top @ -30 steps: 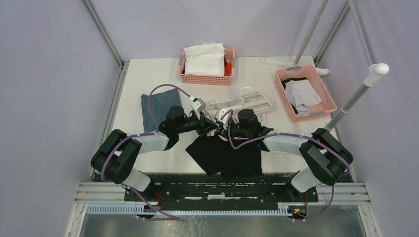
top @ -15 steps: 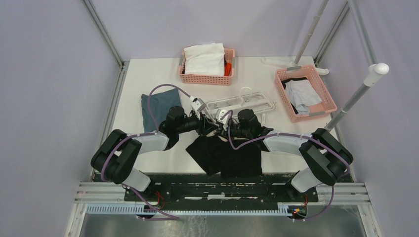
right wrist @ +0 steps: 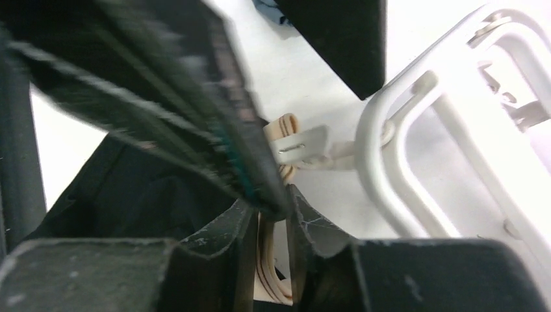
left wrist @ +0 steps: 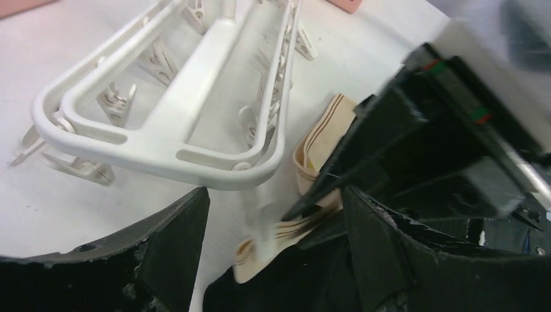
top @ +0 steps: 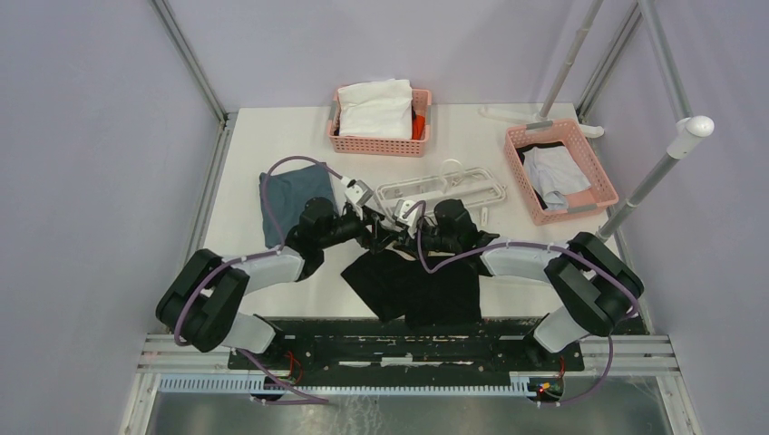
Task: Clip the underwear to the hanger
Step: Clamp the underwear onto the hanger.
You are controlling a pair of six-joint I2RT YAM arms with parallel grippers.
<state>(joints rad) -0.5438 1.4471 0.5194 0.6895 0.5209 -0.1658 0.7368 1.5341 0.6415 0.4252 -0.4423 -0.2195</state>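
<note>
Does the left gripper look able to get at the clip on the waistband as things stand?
Probably yes: the left gripper stands open around the clip holding the underwear, though the right gripper crowds close.

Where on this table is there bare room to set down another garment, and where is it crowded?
Bare: the back-left corner beside the back basket, behind the blue-grey cloth; also the gap between that basket and the right basket. Crowded: the centre, where the left gripper, right gripper, hanger and underwear meet.
</note>
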